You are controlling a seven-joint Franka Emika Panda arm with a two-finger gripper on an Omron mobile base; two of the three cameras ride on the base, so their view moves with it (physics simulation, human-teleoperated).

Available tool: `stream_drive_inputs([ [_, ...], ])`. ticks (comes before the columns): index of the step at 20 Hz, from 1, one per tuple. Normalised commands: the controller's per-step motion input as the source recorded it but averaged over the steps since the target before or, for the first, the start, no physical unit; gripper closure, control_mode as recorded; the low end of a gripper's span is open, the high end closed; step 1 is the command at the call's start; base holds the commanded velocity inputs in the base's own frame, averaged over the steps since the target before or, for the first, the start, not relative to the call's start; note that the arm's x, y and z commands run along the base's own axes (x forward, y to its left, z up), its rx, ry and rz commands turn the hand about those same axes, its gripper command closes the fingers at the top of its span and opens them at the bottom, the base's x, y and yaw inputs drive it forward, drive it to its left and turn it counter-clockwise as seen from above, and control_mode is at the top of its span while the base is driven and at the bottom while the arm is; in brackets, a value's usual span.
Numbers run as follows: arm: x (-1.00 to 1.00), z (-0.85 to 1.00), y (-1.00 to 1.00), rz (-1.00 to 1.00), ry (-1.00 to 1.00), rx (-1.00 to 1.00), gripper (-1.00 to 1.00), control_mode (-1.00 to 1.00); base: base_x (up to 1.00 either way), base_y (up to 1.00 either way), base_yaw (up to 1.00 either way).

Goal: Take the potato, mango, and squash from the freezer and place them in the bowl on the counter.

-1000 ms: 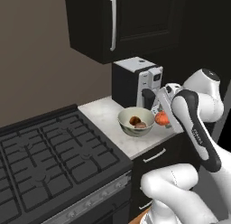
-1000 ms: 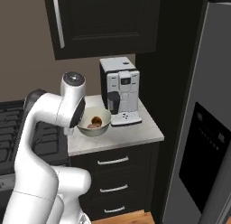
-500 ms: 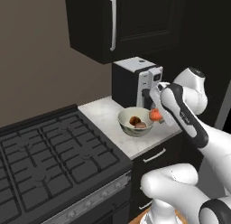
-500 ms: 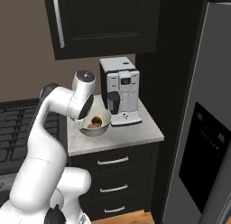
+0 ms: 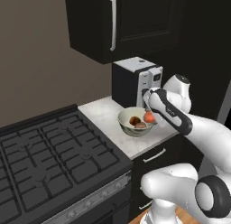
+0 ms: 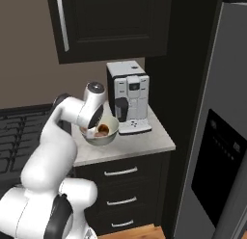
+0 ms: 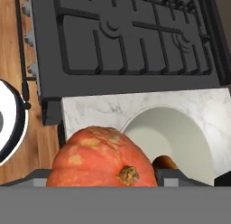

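The small red-orange round squash (image 7: 101, 157) sits tight in the dark two-finger gripper (image 5: 149, 115), just over the bowl's rim.

The gripper's fingers look closed on the bumpy fruit with its brown stem spot. The round, deep, cream-white bowl (image 5: 126, 127) stands on the light grey-white stone counter (image 5: 103, 114), at about 3 o'clock from the black gas stove (image 5: 49, 155). Inside the smooth bowl lie two brownish lumps (image 5: 137, 123); I can't tell what they are.
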Motion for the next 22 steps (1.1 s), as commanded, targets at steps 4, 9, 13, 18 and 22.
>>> stream_drive_inputs([
  [4,0.53,-0.42,0.00,0.00,0.03,-0.01,1.00,-1.00,0.00,0.00,0.00],
  [9,0.52,-0.29,0.00,0.00,0.03,0.00,1.00,-1.00,0.00,0.00,0.00],
  [13,0.47,-0.35,0.00,0.00,0.01,0.00,1.00,-1.00,0.00,0.00,0.00],
  [18,0.44,-0.33,0.00,0.00,0.01,0.00,1.00,-1.00,0.00,0.00,0.00],
  [22,0.41,-0.29,0.00,0.00,0.00,0.00,1.00,-1.00,0.00,0.00,0.00],
])
